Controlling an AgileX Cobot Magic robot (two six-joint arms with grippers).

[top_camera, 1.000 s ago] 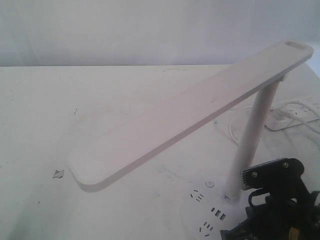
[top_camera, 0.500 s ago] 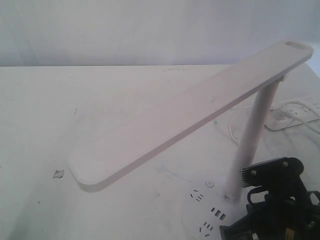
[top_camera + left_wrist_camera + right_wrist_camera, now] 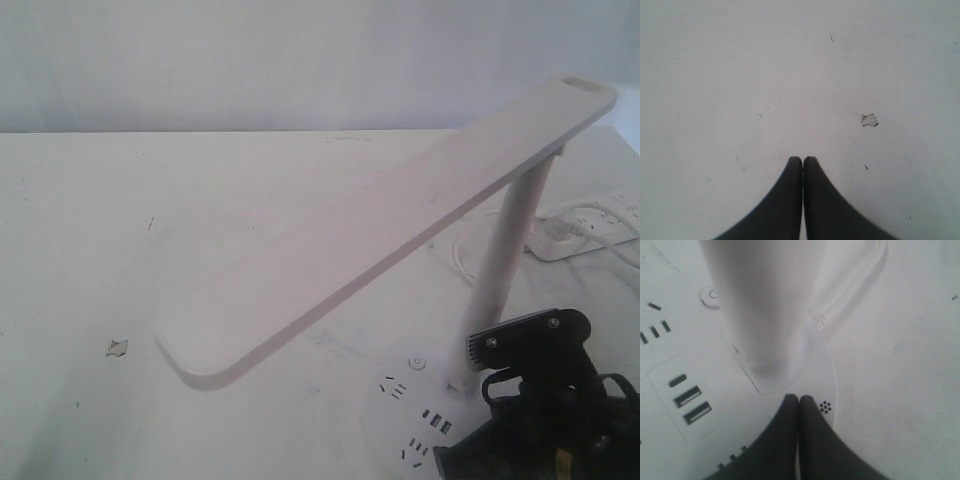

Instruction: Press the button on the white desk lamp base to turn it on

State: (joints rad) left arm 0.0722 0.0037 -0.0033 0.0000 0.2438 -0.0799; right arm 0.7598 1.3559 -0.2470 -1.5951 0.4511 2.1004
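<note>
Both grippers are closed on nothing: the left gripper [image 3: 802, 160] hangs over bare tabletop [image 3: 715, 75], while the right gripper [image 3: 799, 399] points down at the base [image 3: 740, 410], near its rim and just beside the foot of the pole [image 3: 765, 305]. The lamp [image 3: 380, 230] stands at the lower right of the exterior view. Its round flat base carries USB ports [image 3: 690, 400] and a small button [image 3: 710, 296] across the pole from the right gripper's tips; whether those tips touch the base I cannot tell.

White power strip [image 3: 608, 222] on scuffed table [image 3: 90, 230]
</note>
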